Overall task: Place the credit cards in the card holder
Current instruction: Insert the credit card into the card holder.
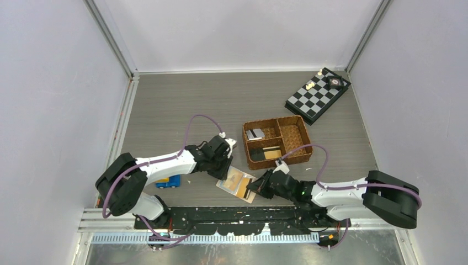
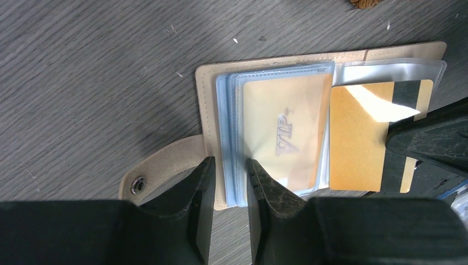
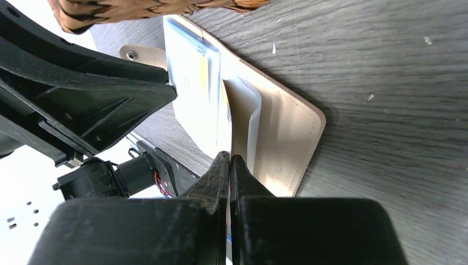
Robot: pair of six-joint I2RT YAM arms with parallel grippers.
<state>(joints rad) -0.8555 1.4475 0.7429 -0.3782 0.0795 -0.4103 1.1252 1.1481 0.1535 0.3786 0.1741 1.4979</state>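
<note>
Item: card holder [image 1: 237, 184], open, near centre of table. Left gripper [image 2: 230, 179] nips its left edge. Right gripper [image 3: 229, 163], pressed together, pinches a yellow-tan card [image 2: 356, 143] at a clear sleeve's mouth. We judge the risks: the card buckles if pushed askew, or the holder slides free.

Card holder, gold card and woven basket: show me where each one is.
card holder [image 2: 206, 105], left wrist view, beige left edge of its cover.
gold card [image 2: 356, 143], left wrist view, middle of its gold face.
woven basket [image 1: 270, 121], top external view, its far rim.
</note>
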